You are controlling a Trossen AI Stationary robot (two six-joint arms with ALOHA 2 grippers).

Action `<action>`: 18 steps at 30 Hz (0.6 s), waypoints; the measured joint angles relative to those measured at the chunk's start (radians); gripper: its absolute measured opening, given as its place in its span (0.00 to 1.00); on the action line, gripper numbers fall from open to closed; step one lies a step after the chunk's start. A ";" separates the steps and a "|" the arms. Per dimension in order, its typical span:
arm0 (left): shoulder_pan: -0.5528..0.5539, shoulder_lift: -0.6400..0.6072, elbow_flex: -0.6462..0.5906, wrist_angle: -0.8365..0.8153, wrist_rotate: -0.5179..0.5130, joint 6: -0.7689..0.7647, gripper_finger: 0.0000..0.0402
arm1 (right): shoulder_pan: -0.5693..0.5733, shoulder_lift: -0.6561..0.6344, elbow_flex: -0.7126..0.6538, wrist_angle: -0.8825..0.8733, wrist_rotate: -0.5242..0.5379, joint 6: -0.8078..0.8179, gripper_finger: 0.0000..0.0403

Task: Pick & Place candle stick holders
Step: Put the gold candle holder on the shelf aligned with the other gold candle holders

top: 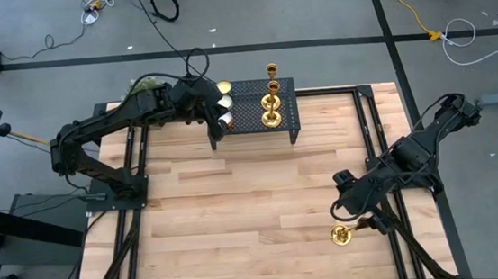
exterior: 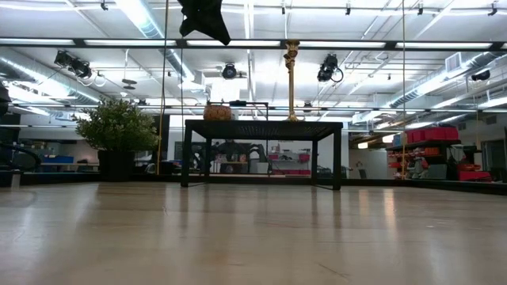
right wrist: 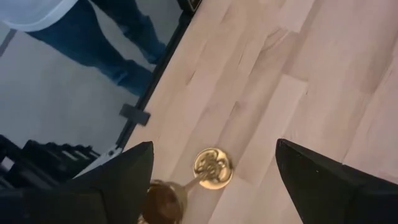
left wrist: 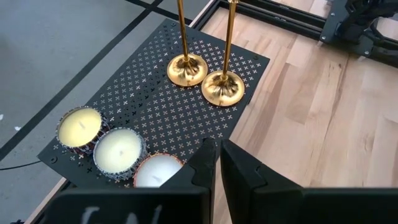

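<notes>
Two gold candle stick holders (top: 271, 101) stand upright on their round bases on a black perforated stand (top: 285, 89) at the table's far middle; they also show in the left wrist view (left wrist: 205, 74). A third holder (top: 340, 234) stands upright on the table at the near right, also seen in the right wrist view (right wrist: 208, 169). My right gripper (top: 362, 224) is open just above it, with a finger on either side (right wrist: 211, 152), touching nothing. My left gripper (top: 215, 117) is shut and empty above the stand's left part (left wrist: 219, 167).
Three white candles in cups (left wrist: 115, 146) stand in a row on the stand's left end, just under my left gripper. A person's legs (right wrist: 93, 43) stand beyond the table's near edge. Bare wooden tabletop (top: 237, 204) fills the middle.
</notes>
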 joint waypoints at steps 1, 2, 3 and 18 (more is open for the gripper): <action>0.000 0.000 0.000 0.000 0.000 0.000 0.07 | 0.000 0.000 0.000 -0.003 -0.012 0.002 0.84; 0.000 0.000 0.000 0.000 0.000 0.000 0.07 | 0.000 0.000 0.000 -0.006 -0.027 0.003 0.84; 0.000 0.000 0.000 0.000 0.000 0.000 0.07 | 0.000 0.000 0.000 -0.008 -0.041 0.003 0.84; 0.000 0.000 0.000 0.000 -0.027 0.002 0.07 | 0.036 0.007 0.000 -0.020 -0.116 -0.018 0.84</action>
